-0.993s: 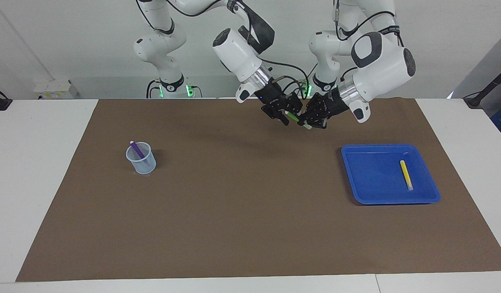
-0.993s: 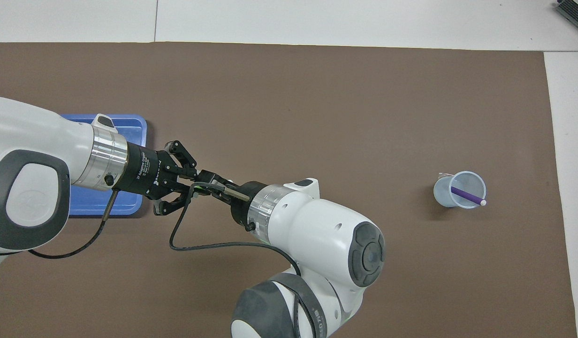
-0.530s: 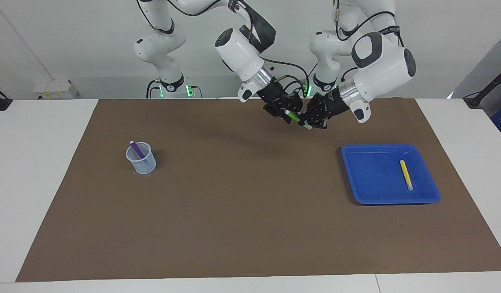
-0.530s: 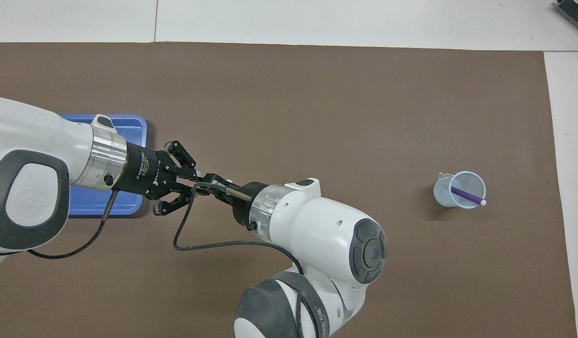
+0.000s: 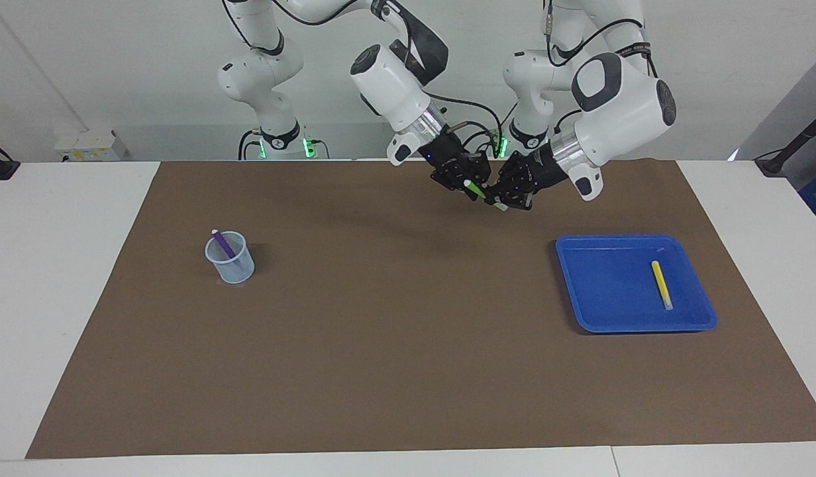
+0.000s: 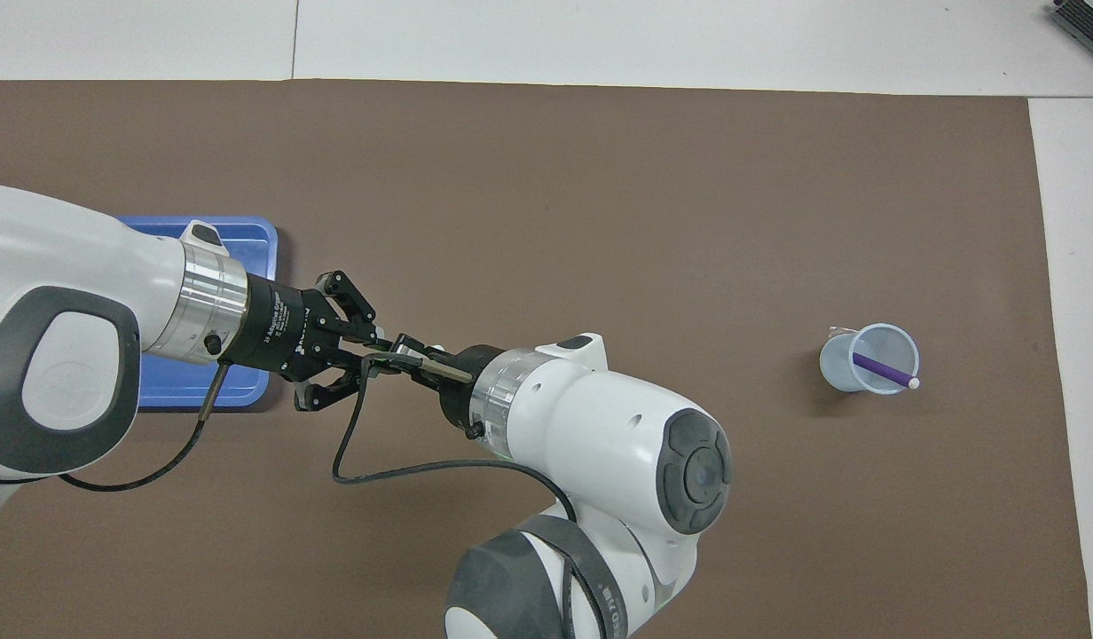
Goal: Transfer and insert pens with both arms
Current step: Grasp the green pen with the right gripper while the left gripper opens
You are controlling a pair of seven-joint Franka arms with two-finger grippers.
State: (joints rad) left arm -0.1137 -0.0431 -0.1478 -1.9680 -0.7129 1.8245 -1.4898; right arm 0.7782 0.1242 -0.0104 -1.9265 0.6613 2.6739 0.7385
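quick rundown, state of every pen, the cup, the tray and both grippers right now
green pen: in the air over the mat, between the two grippers
purple pen: leaning in the cup, cap end up
yellow pen: lying flat in the tray
cup: upright on the mat
tray: flat on the mat
left gripper: shut on the green pen
right gripper: at the green pen's upper end

The brown mat looks like matt paper or thin card, smooth and without sheen. The table under it is a smooth white laminate-like surface. The blue tray is glossy moulded plastic. The cup is translucent bluish plastic. The purple pen, yellow pen and green pen look like smooth plastic. The arm shells are glossy white plastic with brushed silver metal wrist rings.
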